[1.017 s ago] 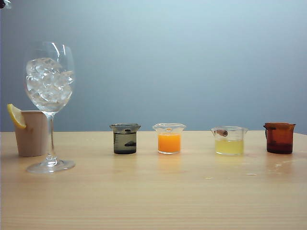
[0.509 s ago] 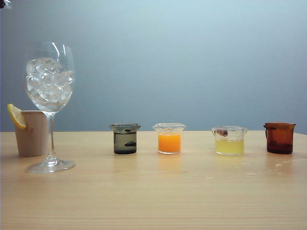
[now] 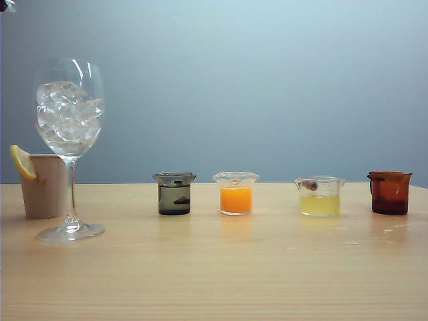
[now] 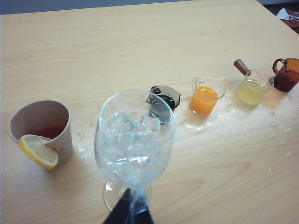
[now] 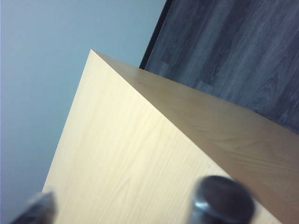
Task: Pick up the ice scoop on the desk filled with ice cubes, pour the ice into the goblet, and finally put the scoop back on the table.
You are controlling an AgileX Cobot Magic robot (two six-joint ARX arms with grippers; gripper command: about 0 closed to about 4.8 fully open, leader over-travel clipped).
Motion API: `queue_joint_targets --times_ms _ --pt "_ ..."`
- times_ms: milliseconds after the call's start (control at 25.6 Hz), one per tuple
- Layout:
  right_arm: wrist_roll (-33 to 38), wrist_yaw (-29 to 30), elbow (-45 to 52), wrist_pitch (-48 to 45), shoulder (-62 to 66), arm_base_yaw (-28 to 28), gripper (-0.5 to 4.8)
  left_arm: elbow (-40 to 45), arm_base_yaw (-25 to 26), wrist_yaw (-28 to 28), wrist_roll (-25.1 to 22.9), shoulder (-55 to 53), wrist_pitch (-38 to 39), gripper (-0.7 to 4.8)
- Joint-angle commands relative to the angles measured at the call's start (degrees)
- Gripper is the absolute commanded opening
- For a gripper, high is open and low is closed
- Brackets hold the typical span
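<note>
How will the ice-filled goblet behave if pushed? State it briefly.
The goblet likely tips easily: the ice cubes sit high above a thin stem and small foot. Thin glass suggests it is fragile. Droplets on the table may let it slide.

Change log, exterior view: I note 0 differences across the 3 frames. No vessel or liquid has shifted on the table.

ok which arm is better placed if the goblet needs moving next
Left. Its wrist view sits right at the goblet, full of ice cubes, with the left pincer showing dark by the foot. The right pincer hangs open over a table corner, goblet out of its view.
</note>
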State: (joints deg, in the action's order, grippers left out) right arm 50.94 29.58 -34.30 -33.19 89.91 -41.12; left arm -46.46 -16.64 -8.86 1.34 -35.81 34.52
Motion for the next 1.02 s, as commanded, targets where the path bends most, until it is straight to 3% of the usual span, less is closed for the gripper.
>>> queue_joint_targets --times_ms 39,783,1017 --pt "-0.2 0.2 -0.2 -1.3 -0.4 -0.1 4.33 -0.3 0.0 -0.2 0.2 0.1 -0.7 -0.04" --pt "-9.7 -4.1 -0.1 19.8 -10.9 -1.8 4.31 -0.3 0.0 -0.2 0.2 0.1 -0.7 -0.04" --pt "-12.4 -2.6 -0.1 26.2 -16.8 -2.7 4.28 -0.3 0.0 -0.2 0.2 0.1 -0.7 -0.04"
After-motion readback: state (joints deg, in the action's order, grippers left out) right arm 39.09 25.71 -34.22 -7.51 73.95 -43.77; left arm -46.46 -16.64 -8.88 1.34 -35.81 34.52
